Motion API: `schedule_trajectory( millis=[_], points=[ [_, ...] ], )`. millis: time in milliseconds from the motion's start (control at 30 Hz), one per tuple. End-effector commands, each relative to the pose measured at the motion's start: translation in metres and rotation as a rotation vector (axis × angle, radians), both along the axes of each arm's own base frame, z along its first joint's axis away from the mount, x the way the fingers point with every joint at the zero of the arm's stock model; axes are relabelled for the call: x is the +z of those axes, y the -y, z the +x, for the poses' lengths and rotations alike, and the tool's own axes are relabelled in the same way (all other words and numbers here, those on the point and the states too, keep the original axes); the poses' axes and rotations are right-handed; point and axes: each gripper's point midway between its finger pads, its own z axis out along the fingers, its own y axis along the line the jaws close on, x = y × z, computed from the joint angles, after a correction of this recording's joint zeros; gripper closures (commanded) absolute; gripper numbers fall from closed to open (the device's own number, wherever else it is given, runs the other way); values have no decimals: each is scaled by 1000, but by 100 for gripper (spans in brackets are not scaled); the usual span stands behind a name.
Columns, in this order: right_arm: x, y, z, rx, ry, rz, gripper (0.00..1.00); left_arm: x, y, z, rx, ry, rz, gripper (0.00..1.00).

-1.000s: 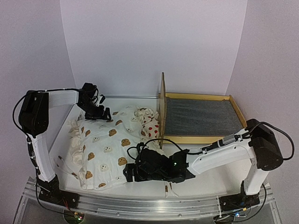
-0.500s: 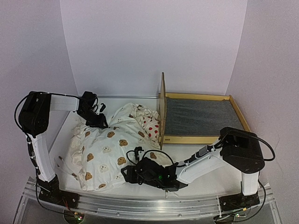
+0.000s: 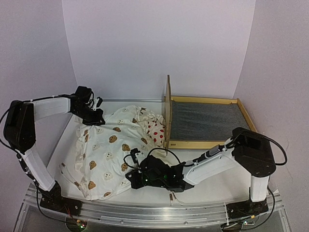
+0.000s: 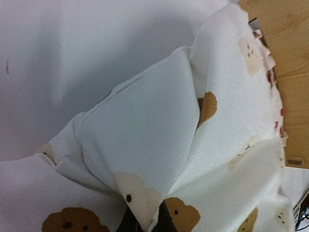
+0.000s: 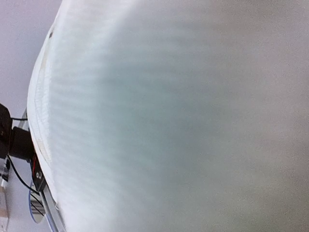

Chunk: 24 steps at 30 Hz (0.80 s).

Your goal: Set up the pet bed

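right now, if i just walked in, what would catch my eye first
The big cream bear-print cushion lies rumpled over the left half of the table, with the left gripper pinching its far edge and the right gripper at its near edge. To its right stands the pet bed, its grey felt base bare, a strawberry pillow peeking out beside the headboard.
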Motion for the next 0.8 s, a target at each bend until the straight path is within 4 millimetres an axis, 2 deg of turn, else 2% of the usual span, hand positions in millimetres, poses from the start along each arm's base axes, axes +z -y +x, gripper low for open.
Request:
schedule_trajectory(
  millis=[0, 167, 200, 267, 467, 633, 700, 767],
  points=[
    [102, -4, -4, 111, 149, 24, 100, 83, -7, -15, 61, 162, -57, 100],
    [176, 25, 3, 100, 298, -20, 100, 148, -11, -37, 78, 289, -122, 100],
    [185, 34, 6, 90, 327, -47, 100, 161, -10, -43, 71, 315, -142, 100],
    [220, 52, 13, 59, 400, -53, 100, 184, -8, -53, 58, 361, -190, 100],
    [303, 103, 52, -49, 506, -49, 100, 248, 17, -78, -64, 489, -374, 100],
    [360, 138, 92, -134, 527, -37, 100, 277, 40, -81, -127, 542, -440, 100],
    [377, 151, 106, -167, 545, -55, 100, 286, 58, -82, -166, 561, -474, 100],
    [393, 165, 117, -199, 562, -73, 100, 292, 85, -87, -217, 568, -498, 100]
  ],
)
